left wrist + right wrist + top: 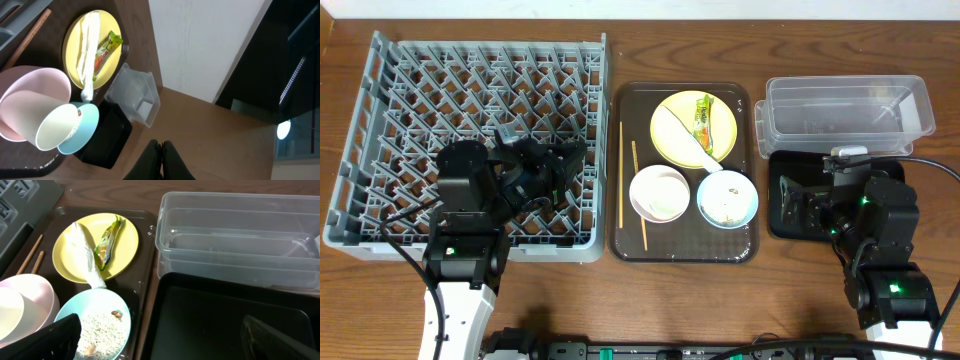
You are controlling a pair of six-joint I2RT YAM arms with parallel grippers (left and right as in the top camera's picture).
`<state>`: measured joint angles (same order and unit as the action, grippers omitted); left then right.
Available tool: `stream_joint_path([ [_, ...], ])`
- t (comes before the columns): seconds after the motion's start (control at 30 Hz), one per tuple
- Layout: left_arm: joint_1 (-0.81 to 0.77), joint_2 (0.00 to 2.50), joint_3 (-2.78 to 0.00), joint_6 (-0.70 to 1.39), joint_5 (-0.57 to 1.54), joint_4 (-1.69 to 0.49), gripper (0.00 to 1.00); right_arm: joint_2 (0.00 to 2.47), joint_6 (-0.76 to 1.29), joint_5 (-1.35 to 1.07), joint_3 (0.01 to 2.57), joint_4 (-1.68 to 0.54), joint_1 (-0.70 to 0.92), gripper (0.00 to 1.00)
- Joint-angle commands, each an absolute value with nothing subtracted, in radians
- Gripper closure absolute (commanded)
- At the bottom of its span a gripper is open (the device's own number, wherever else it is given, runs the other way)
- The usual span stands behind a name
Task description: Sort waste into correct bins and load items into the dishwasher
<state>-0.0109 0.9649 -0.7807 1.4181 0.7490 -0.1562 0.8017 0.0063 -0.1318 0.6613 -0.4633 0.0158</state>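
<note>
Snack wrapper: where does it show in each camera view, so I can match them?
Overhead: snack wrapper upper centre, on the right half of the yellow plate.
Left wrist: upper left, on the plate beside the paper strip.
Right wrist: upper left, right of the strip.
Shared landmark: the yellow plate.

Brown wooden table [792, 292], white wall [200, 45]

In the right wrist view we see the white bowl [27, 292] cut off at lower left, and overhead the right arm [882, 215] hides much of the black tray [776, 226].
</note>
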Motion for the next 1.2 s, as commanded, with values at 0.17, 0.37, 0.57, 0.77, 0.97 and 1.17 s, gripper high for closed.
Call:
stream_joint_path([
  [0.17,-0.007,0.965,-0.802,1.461,0.749,-0.155,0.93,0.804,0.006,-0.139,0.684,-0.464,0.007,0.01],
  [0.37,-0.007,0.965,-0.802,1.461,0.752,-0.155,0.93,0.803,0.006,-0.139,0.684,-0.464,0.007,0.01],
  [0.57,-0.007,0.965,-0.802,1.457,0.748,-0.155,0.93,0.804,0.006,-0.138,0.684,-0.464,0.007,0.01],
  [0.77,-0.007,0.965,-0.802,1.452,0.748,-0.155,0.93,0.804,0.006,-0.139,0.684,-0.464,0.007,0.01],
  [0.97,-0.007,0.965,-0.802,1.430,0.748,-0.154,0.93,0.804,0.006,-0.139,0.684,-0.464,0.007,0.01],
  [1.17,-0.007,0.965,-0.802,1.425,0.752,-0.154,0.93,0.804,0.007,-0.139,0.684,-0.460,0.007,0.01],
])
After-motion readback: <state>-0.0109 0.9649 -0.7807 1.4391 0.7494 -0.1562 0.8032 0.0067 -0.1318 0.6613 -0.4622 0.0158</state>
